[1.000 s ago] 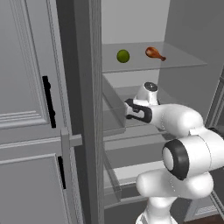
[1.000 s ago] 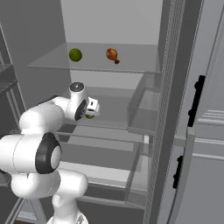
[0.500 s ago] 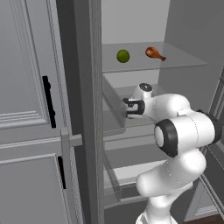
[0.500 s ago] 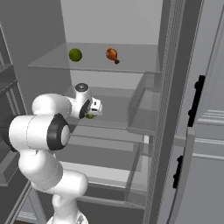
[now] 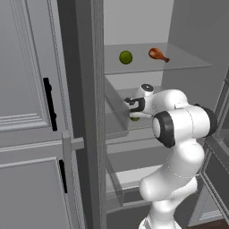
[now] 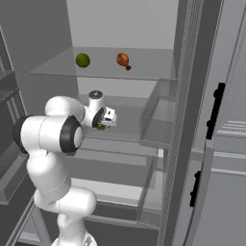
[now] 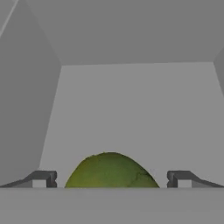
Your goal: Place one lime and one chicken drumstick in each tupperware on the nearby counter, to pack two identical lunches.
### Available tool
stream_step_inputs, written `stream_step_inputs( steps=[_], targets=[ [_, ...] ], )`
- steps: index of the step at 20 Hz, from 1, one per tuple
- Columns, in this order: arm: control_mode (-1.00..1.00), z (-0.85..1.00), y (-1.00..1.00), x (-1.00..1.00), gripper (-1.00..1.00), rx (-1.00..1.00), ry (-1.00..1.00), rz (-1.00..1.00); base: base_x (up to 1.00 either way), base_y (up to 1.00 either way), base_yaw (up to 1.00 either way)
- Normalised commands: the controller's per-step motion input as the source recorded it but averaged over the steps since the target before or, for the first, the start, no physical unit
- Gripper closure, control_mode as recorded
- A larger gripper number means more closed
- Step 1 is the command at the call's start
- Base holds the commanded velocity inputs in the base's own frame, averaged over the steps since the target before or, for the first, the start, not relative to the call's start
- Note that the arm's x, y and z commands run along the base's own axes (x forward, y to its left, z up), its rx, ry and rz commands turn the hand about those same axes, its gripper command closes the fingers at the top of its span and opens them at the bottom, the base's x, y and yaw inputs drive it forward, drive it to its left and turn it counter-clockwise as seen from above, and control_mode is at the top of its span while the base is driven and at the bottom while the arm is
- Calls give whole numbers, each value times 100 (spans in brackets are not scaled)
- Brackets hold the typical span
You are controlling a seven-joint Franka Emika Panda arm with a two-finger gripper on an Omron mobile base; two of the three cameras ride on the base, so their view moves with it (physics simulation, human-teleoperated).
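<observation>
Inside an open fridge, my gripper (image 5: 133, 110) (image 6: 104, 121) reaches over the middle shelf. It stands open around a yellow-green lime (image 7: 111, 171) (image 5: 134, 118) (image 6: 101, 127), with a gap between the lime and each fingertip (image 7: 43, 179). On the glass shelf above lie a second lime (image 5: 125, 57) (image 6: 82, 60) and a reddish-brown chicken drumstick (image 5: 157, 54) (image 6: 123, 60), side by side. The other drumstick, the tupperware and the counter are out of view.
The upper glass shelf (image 5: 188, 66) hangs close above my hand. A grey panelled cabinet front with black handles (image 5: 48, 103) stands to the left of the fridge post, and a door bin (image 6: 156, 126) stands to the right of the shelves. Drawers (image 6: 110, 192) lie below.
My arm has unfolded, its elbow swinging up and in front of the shelves. The gripper has slid slightly deeper over the middle shelf, around the lime.
</observation>
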Motion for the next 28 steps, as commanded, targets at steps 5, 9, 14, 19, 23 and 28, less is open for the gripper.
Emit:
stream_step_inputs(
  steps=[5,9,14,19,23,28],
  targets=[
    [-100,-57,-7,-7,-100,0,8,-5,0,0,0],
    [-100,-60,-1,-25,-100,-1,7,-5,0,0,0],
    [-100,-62,0,-46,-100,-2,3,-3,0,0,0],
    [-100,-54,0,-16,100,-1,2,-3,0,0,0],
    [-100,-54,0,-6,100,-1,3,-3,0,0,0],
    [-100,-21,-16,-81,100,1,-2,-9,0,0,0]
  ],
)
